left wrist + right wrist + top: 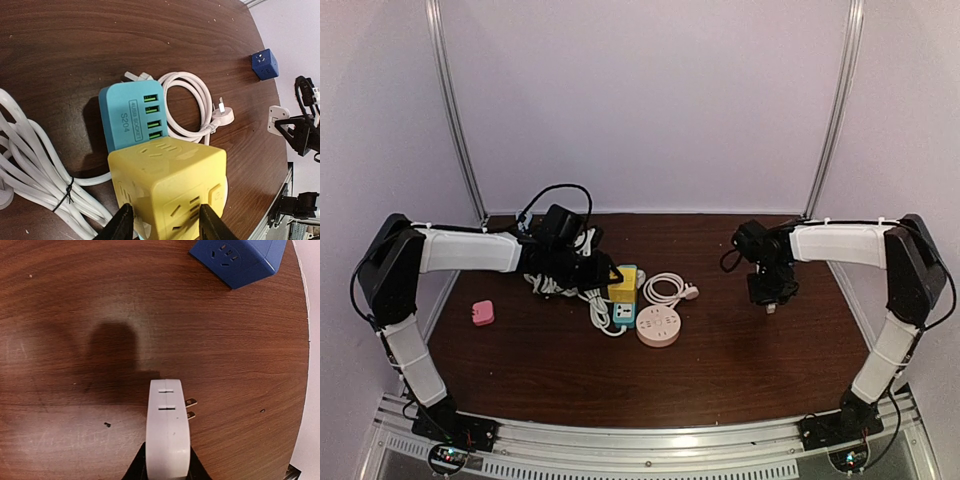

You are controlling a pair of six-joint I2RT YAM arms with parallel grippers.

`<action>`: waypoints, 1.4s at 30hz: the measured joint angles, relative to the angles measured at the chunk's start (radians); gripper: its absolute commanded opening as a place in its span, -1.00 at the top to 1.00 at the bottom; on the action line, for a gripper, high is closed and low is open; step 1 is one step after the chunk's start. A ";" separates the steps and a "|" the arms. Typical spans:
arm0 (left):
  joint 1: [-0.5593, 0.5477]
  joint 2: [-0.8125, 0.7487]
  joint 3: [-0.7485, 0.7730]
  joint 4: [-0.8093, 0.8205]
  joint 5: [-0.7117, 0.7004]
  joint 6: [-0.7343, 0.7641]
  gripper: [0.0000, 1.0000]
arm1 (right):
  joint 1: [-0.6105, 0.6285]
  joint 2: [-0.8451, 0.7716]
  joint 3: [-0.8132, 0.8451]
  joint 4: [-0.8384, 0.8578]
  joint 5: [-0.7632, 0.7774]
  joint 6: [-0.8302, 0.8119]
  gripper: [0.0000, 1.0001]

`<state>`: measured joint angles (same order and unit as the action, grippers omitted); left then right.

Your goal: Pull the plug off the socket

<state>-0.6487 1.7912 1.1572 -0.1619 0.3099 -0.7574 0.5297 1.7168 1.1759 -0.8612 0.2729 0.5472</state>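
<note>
A yellow cube socket [167, 185] stands on a teal USB socket block [132, 117]. My left gripper [166, 224] is part open around the yellow cube, one finger on each side. In the top view that cube [623, 281] sits left of centre, in front of my left gripper [595, 272]. My right gripper [167, 469] is shut on a white plug [167, 425] held above bare table, its two metal prongs [190, 408] sticking out free to the right. From above, my right gripper [771, 295] and the plug [772, 306] hang well to the right of the sockets.
A blue cube socket [240, 257] lies beyond the held plug. A coiled white cable [192, 107] with its own plug [222, 116] lies beside the teal block. There are also a bundle of white cords [35, 170], a round pale socket disc [659, 326] and a pink item [482, 313].
</note>
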 measured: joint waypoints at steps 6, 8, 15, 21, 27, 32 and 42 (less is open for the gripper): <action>0.000 -0.009 0.000 -0.025 -0.001 0.005 0.08 | -0.005 0.108 0.006 -0.010 0.051 -0.013 0.42; 0.000 -0.013 0.000 -0.036 -0.002 0.008 0.08 | -0.005 0.128 0.008 -0.011 0.056 -0.021 0.41; -0.004 -0.023 0.000 -0.068 -0.012 0.019 0.03 | -0.005 0.132 0.023 -0.005 0.042 -0.029 0.15; -0.013 -0.026 0.015 -0.104 -0.027 0.029 -0.05 | -0.005 0.111 0.031 0.023 -0.024 -0.034 -0.05; -0.034 -0.026 0.047 -0.162 -0.072 0.036 -0.38 | -0.004 0.043 0.031 0.083 -0.136 -0.042 -0.18; -0.066 -0.025 0.109 -0.222 -0.141 0.045 -0.70 | -0.003 -0.027 0.029 0.177 -0.233 -0.034 -0.34; -0.190 0.130 0.411 -0.451 -0.412 0.043 -0.81 | -0.003 -0.077 -0.027 0.407 -0.422 0.012 -0.71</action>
<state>-0.8391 1.9213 1.5681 -0.6128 -0.1017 -0.7139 0.5262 1.6394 1.1492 -0.4538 -0.1486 0.5591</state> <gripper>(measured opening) 0.903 0.823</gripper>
